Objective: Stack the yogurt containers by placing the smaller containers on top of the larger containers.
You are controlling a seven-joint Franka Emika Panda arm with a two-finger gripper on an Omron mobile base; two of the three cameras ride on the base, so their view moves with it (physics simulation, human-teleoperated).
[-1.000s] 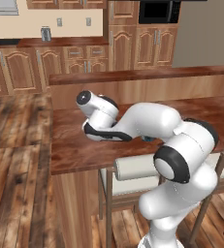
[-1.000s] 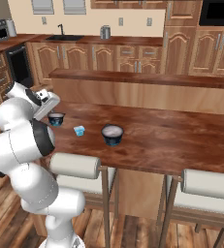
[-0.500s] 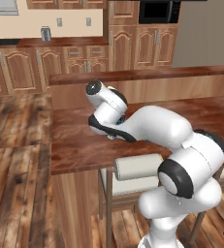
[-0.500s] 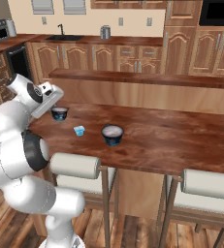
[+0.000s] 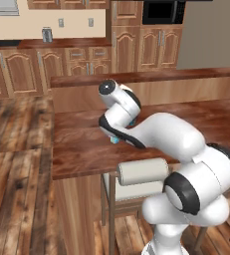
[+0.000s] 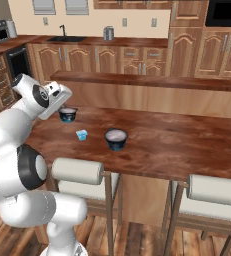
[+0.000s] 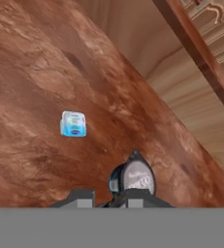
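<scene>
The narrower dark-blue cup (image 6: pixel 67 114) sits right at the tip of the tool (image 6: pixel 63 106), near the left end of the desk (image 6: pixel 177 145). In the hand view this cup (image 7: pixel 132 180) lies close between the finger tips. The tool is closed down to a narrow gap on it. Whether the cup's base touches the wood I cannot tell. Its pale grey-white top carries faint white print, too blurred to read.

The tiny pale-blue cup (image 6: pixel 81 134) stands on the desk near that cup, on the side towards the stools. In the hand view its face (image 7: pixel 73 124) shows a blue and green label with no legible words. The wide dark-blue tub (image 6: pixel 116 139) stands just beyond it, apart from both, with nothing on its pale top.

The desk is glossy reddish-brown wood with a raised ledge (image 6: pixel 152 81) along its far side. Two cream-padded stools (image 6: pixel 78 171) are tucked under its near edge. Behind are wooden cabinets (image 6: pixel 132 60), a sink (image 6: pixel 67 38), a metal canister (image 6: pixel 108 33) and a dark wall oven (image 6: pixel 224 12). The floor (image 5: pixel 17 199) is wood plank.
</scene>
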